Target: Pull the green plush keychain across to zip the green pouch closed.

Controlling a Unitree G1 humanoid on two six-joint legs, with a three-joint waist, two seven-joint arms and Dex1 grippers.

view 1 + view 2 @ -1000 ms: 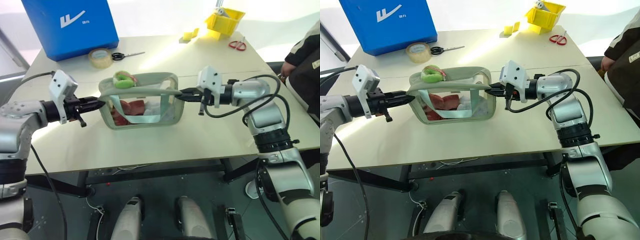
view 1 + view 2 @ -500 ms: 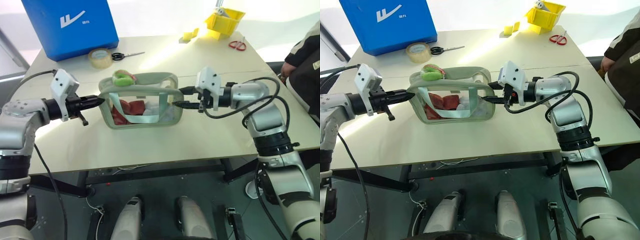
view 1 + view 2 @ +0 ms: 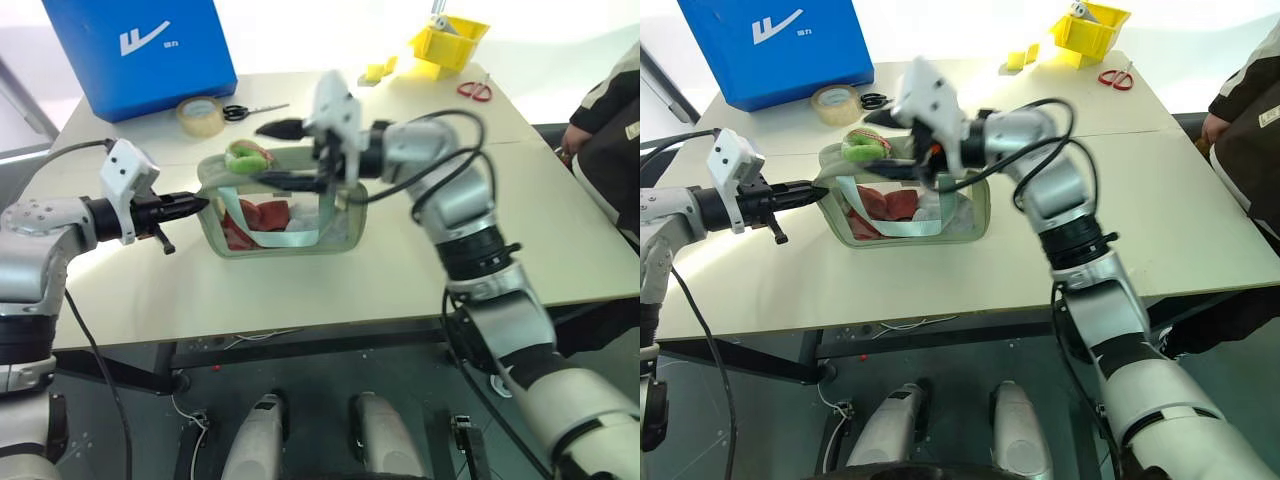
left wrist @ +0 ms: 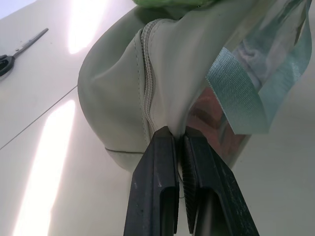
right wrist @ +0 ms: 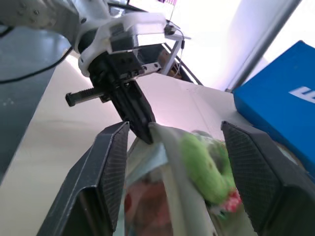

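Pinching the soft sage green pouch (image 3: 283,205) end, left pincer (image 4: 178,142); right pincer (image 5: 172,142) wide, astride fuzzy green plush keychain (image 5: 206,167).

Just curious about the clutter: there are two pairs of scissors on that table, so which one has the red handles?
The red-handled scissors lie at the far right, beside the yellow bin. The black-handled scissors lie next to the tape roll.

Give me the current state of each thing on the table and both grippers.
green pouch: upright on the table, left end pinched, zipper not yet pulled across.
green plush keychain: on the pouch's top near its left end, not gripped.
left gripper: shut on the pouch's end.
right gripper: open, above the pouch near the keychain.
tape roll: lying flat.
black scissors: closed, lying flat.
red scissors: lying flat.
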